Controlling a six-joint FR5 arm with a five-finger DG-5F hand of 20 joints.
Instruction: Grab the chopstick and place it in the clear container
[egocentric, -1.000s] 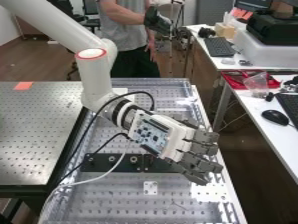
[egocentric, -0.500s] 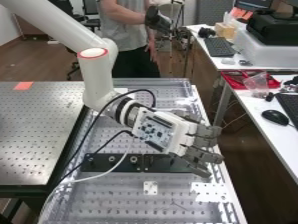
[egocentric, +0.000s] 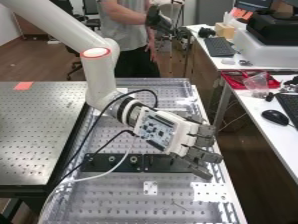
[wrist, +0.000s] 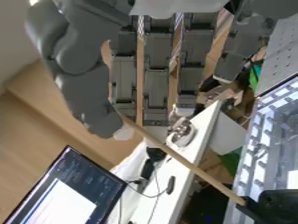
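The hand (egocentric: 203, 150) hangs over the right part of the perforated bench in the high view, palm down and fingers pointing right. In the wrist view the hand (wrist: 156, 75) has its fingers straight side by side, with the thumb apart from them. A thin wooden stick (wrist: 199, 172), like a chopstick, slants from beside the thumb tip to a black fitting (wrist: 269, 205). No grip on it can be made out. I cannot identify a clear container.
A metal bench (egocentric: 151, 205) lies under the hand, with a black bar (egocentric: 110, 162) across it and cables draped from the arm. At the right stands a white desk (egocentric: 256, 127) with a mouse (egocentric: 274, 117), keyboards and a red tray (egocentric: 233, 80).
Over the last second the hand has shifted slightly right and up in the high view, turning a little, and its fingers have drawn closer together. Since the half-second frame it has barely moved.
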